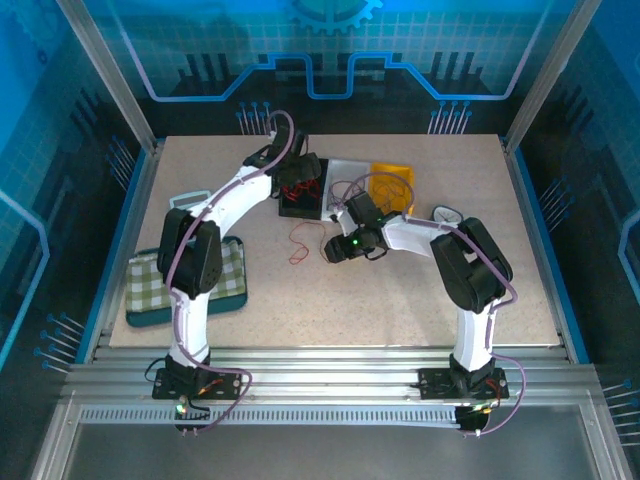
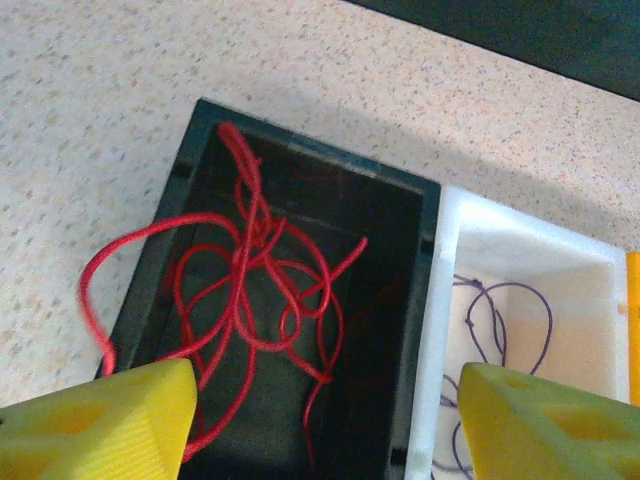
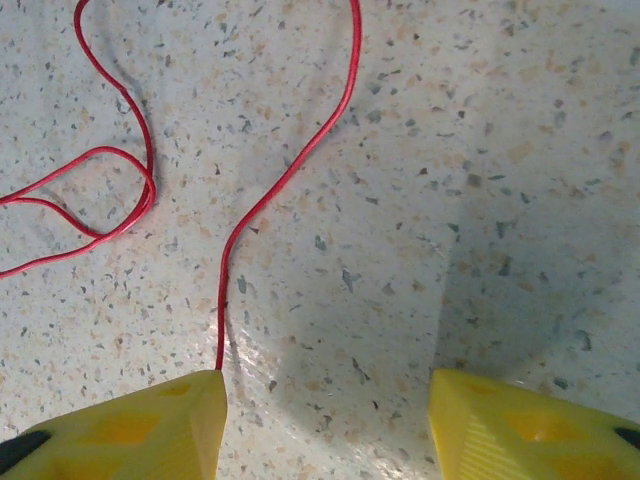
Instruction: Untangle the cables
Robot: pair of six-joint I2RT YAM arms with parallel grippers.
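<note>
A tangle of red cables (image 2: 250, 290) lies in a black bin (image 2: 300, 160), with one loop hanging over its left wall. Beside it, a thin purple cable (image 2: 500, 320) lies in a white bin (image 2: 540, 250). My left gripper (image 2: 325, 425) hovers open above the two bins (image 1: 298, 190), holding nothing. Another red cable (image 3: 250, 215) lies loose on the table (image 1: 298, 240). My right gripper (image 3: 325, 425) stands open low over it (image 1: 336, 250). One end of the cable runs under its left finger (image 3: 150, 430). Nothing lies between the fingers.
A yellow bin (image 1: 392, 185) stands to the right of the white bin (image 1: 345, 175). A green checked cloth on a tray (image 1: 185, 285) lies at the front left. A small pale object (image 1: 447, 212) sits by the right arm's elbow.
</note>
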